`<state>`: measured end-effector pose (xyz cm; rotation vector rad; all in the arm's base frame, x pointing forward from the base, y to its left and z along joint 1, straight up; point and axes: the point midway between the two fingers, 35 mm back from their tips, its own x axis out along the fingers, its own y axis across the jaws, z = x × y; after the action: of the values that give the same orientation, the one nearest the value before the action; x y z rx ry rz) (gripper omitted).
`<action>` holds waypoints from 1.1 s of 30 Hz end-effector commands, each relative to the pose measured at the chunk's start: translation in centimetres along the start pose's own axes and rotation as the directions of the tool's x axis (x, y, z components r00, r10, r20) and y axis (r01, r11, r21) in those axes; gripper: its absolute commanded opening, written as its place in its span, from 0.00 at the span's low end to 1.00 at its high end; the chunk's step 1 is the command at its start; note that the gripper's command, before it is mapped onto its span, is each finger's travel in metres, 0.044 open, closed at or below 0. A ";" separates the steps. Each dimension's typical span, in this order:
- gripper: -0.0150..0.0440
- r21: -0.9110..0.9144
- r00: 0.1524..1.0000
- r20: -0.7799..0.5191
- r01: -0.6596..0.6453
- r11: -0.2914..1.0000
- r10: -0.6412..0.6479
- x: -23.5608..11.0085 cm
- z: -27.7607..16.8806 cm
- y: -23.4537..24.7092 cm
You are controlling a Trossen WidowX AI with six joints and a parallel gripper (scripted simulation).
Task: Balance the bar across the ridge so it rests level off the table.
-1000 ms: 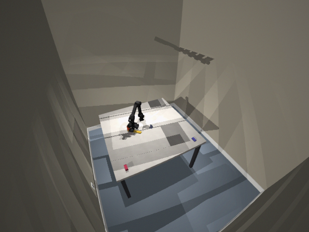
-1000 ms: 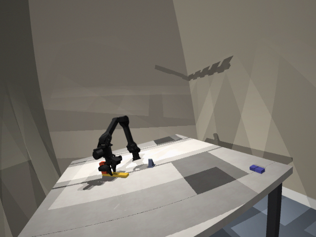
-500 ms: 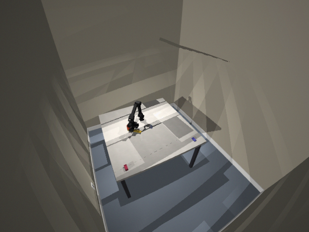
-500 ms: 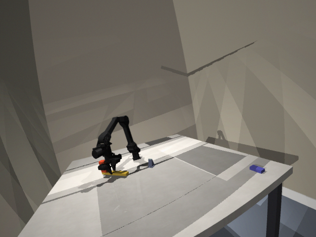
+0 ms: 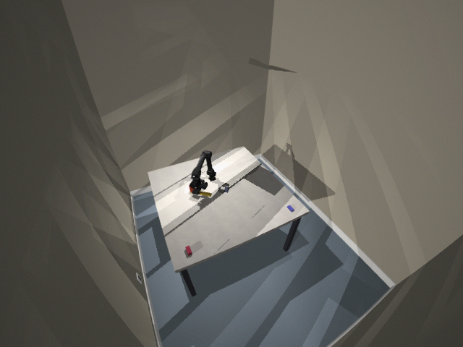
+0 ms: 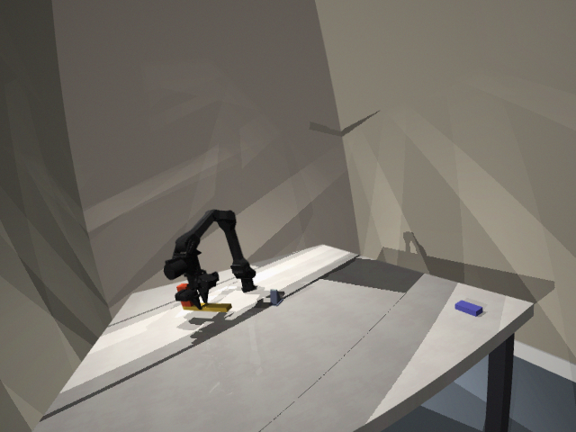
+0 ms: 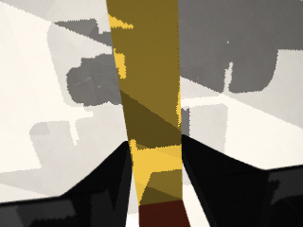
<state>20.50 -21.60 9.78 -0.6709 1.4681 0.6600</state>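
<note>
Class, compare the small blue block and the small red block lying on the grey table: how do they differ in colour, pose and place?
The blue block is blue; the red block is red. The blue block lies flat and low near the table's right corner, while the red block stands taller near the front edge, by the opposite corner. Both are small rectangular blocks, far from the gripper, untouched.

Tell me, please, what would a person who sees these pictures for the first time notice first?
The eye goes first to the black robot arm bent over the far left part of the grey table, its gripper shut on a long yellow bar with a dark red end. Just to the right of it stands a small blue-grey wedge-shaped ridge. A blue block lies alone near the table's right edge, and a red block near its front corner.
</note>
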 end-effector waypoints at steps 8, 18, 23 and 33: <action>0.25 -0.003 1.000 0.000 0.027 1.000 -0.027 -3.5 0.0 0.0; 0.25 -0.004 1.000 0.001 0.027 1.000 -0.027 -5.9 0.1 0.4; 0.25 -0.031 1.000 0.002 0.027 0.999 -0.027 -5.9 0.7 0.4; 0.25 -0.209 1.000 0.006 0.027 0.978 -0.026 -5.9 4.7 0.6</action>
<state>22.65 -18.42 15.25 -0.8060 1.4147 0.7775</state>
